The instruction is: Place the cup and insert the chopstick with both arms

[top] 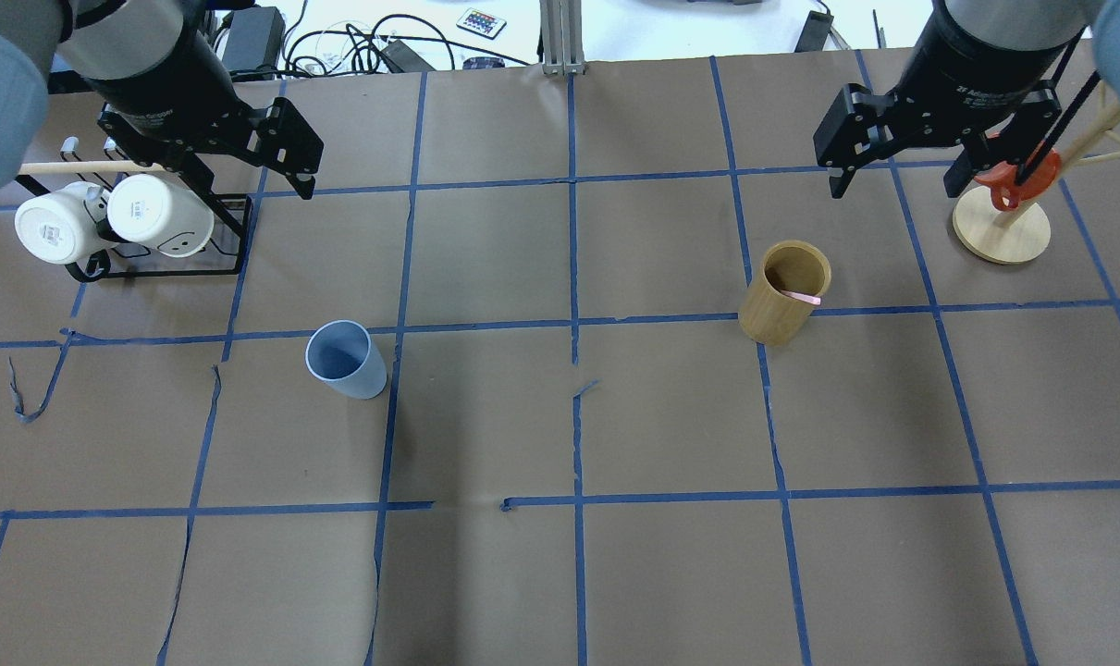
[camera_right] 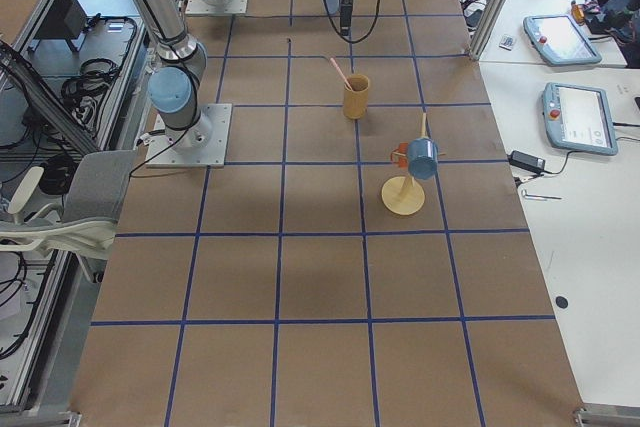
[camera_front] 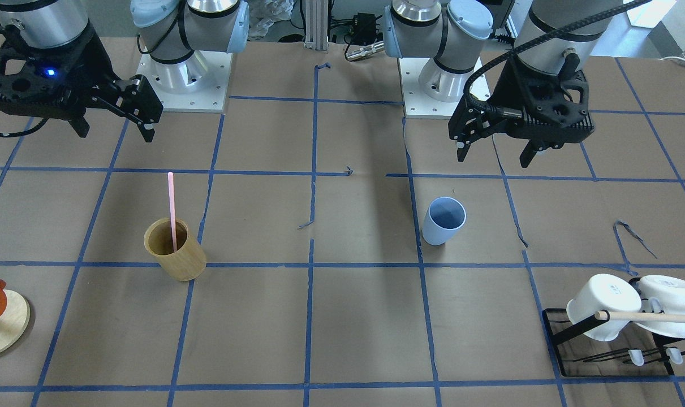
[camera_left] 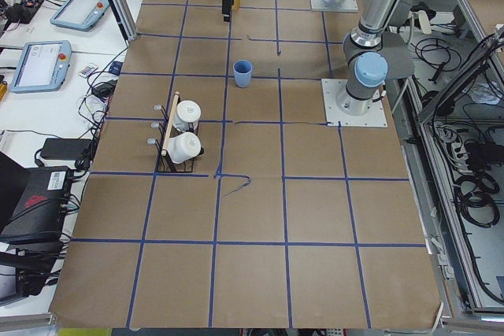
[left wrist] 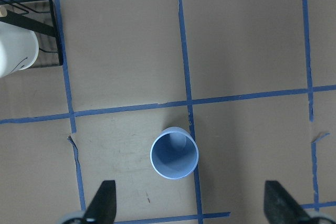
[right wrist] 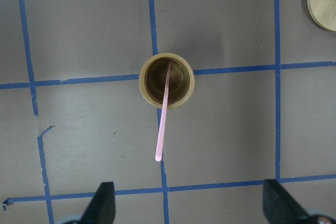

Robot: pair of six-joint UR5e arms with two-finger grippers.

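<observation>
Chopstick (camera_front: 171, 198) foot hidden in wooden cup (camera_front: 179, 257); left gripper (camera_front: 493, 157), right gripper (camera_front: 115, 131) splayed wide, empty; blue cup (camera_front: 441, 226) upright.

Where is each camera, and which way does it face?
Front-facing: across the table, faces the bases; left gripper, right gripper.
Overhead: from behind, looks down; both grippers.
Exterior left: table end; left arm near.
Exterior right: opposite end; right arm near.
Left wrist: down on the cup; fingertips.
Right wrist: down on the chopstick; fingertips.
Front and overhead share cup, chopstick.
</observation>
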